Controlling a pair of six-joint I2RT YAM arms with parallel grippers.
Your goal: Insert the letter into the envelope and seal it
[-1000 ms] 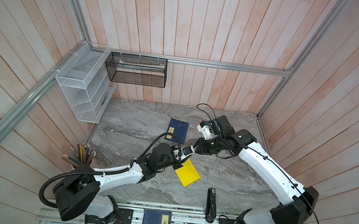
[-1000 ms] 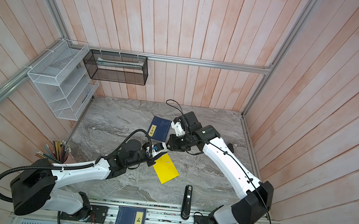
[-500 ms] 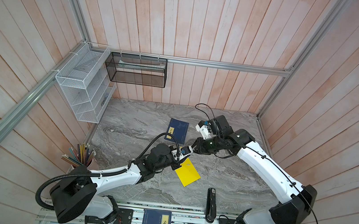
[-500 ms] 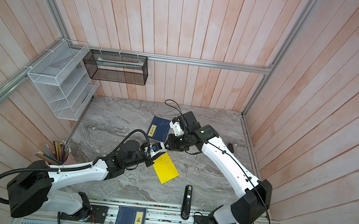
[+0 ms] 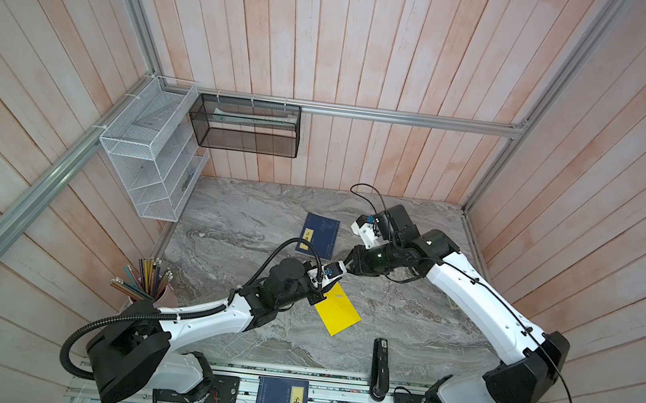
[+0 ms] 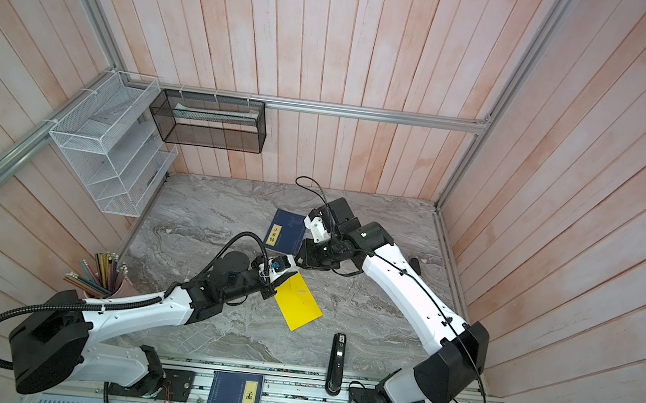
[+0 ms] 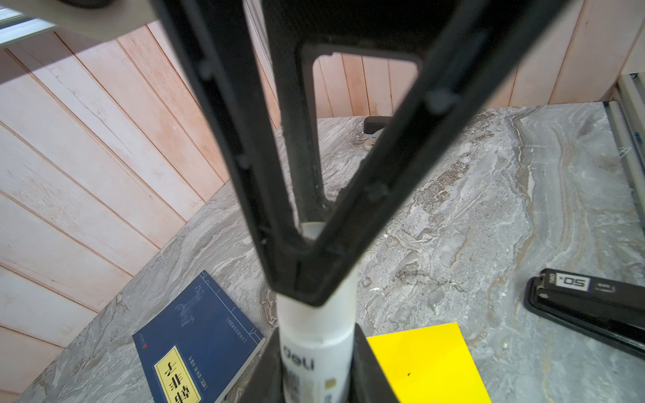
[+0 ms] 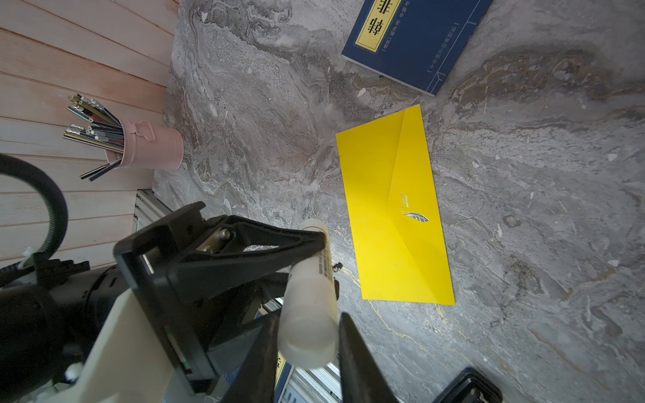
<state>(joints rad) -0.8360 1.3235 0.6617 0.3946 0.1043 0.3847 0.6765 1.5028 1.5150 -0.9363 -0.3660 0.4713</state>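
- Hardly anything has shifted in the last second: both claws meet on the glue stick [image 8: 310, 279] above the surface [image 5: 425, 307].
- The left claw [image 7: 316, 349] pinches its labelled body. The right claw [image 8: 303, 349] flanks the cap; I cannot tell whether it is gripping.
- The envelope [image 5: 337, 309] lies flat beneath, flap folded; no letter is visible.
- I'd pull the cap off straight along the stick, with the left claw holding firm.

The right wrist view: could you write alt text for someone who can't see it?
A white glue stick is held between two black grippers, the left gripper clamping its far end and the right gripper around its cap end. Beyond it a yellow envelope lies flat and closed on the grey marble table, near a blue book and a pink pencil cup.
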